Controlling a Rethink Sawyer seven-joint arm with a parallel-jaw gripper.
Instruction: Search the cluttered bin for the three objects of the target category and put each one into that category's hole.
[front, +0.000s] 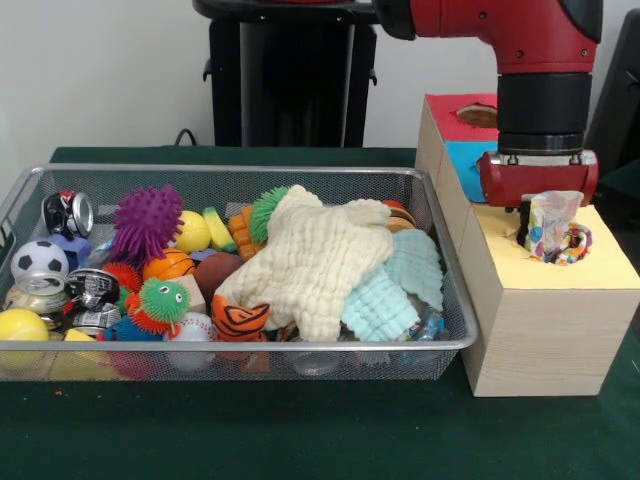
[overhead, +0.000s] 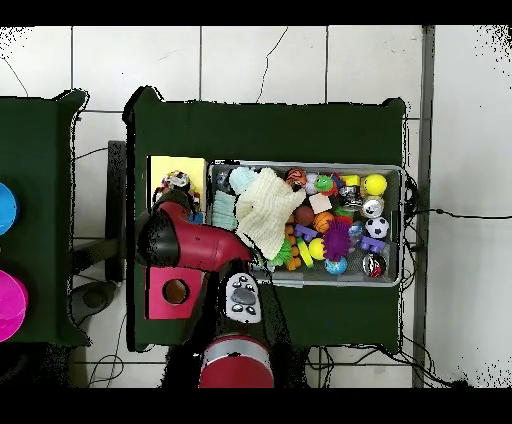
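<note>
One polka-dot cloth (front: 553, 222) hangs bunched under the red wrist of the Sawyer's gripper (front: 545, 205), directly over the round hole (front: 555, 243) in the yellow top of the pale wooden box (front: 545, 320); the fingers are hidden behind the cloth and the wrist housing, so whether they are clamped on it cannot be told. The cloth's lower end reaches the hole, and more dotted fabric curls over the hole's rim just beside it. Behind the yellow section, farther from the camera in the front view, the box carries a blue top (front: 470, 160) and then a red top (front: 462, 115) with its own hole. Just beside the box on the green table (front: 300, 430) sits the wire mesh bin (front: 240, 345), crowded with toys. A cream waffle cloth (front: 315, 265) sprawls across the bin's half nearest the box, with a mint-green waffle cloth (front: 395, 285) touching it on the box side. A purple spiky ball (front: 147, 222) and a small soccer ball (front: 40, 258) lie toward the bin's end far from the box.
</note>
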